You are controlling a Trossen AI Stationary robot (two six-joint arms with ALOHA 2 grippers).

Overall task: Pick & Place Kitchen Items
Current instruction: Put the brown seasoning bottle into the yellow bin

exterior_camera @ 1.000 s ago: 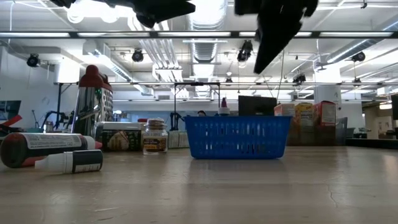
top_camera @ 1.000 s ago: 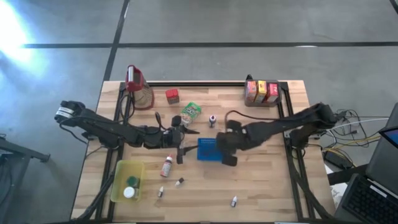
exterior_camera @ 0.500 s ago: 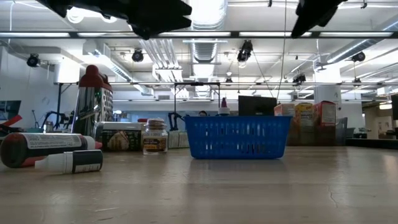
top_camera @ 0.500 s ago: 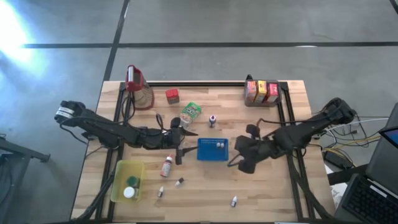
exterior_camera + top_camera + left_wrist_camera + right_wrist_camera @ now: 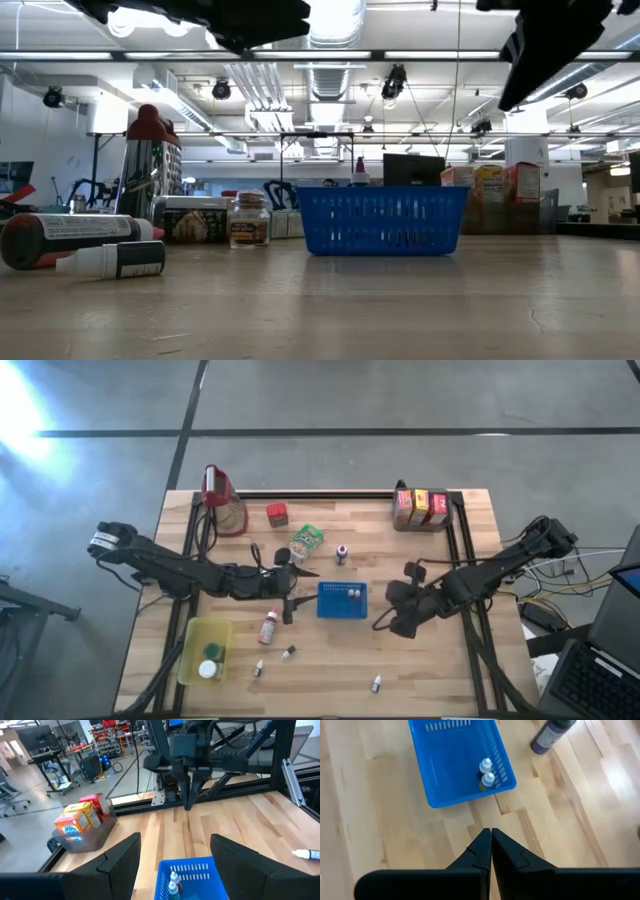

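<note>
Two small bottles [image 5: 486, 772] in the blue tray [image 5: 445, 770], three cartons [image 5: 421, 507] behind.

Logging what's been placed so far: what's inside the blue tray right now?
Two small white-capped bottles lie together against one side wall of the blue tray. The rest of its floor shows bare; nothing covers it from above.

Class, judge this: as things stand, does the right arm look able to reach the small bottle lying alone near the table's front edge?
Probably yes: the right claw is shut and empty, with bare table between it and the small bottle.
</note>
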